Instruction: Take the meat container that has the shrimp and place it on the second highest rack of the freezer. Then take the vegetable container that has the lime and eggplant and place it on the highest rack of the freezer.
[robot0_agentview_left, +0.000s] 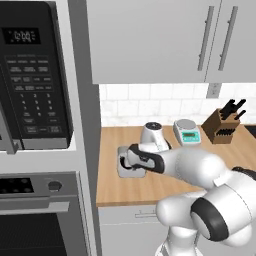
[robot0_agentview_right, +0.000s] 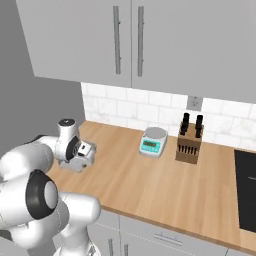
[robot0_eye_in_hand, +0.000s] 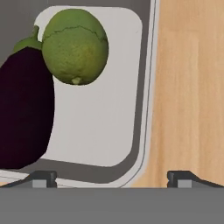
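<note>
Open, empty gripper poised above vegetable container on wooden counter, lime touching eggplant inside; likely light, rigid and smooth-walled, loose produce apt to roll, best pinched level at the near rim.

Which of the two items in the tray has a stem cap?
The eggplant: dark purple, with a green cap on top. The lime beside it is round, without one.

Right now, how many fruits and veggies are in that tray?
2. The lime sits at the tray's far end, and the eggplant lies right next to it along one side. The tray's edges run out of the picture, so more could be hidden.
</note>
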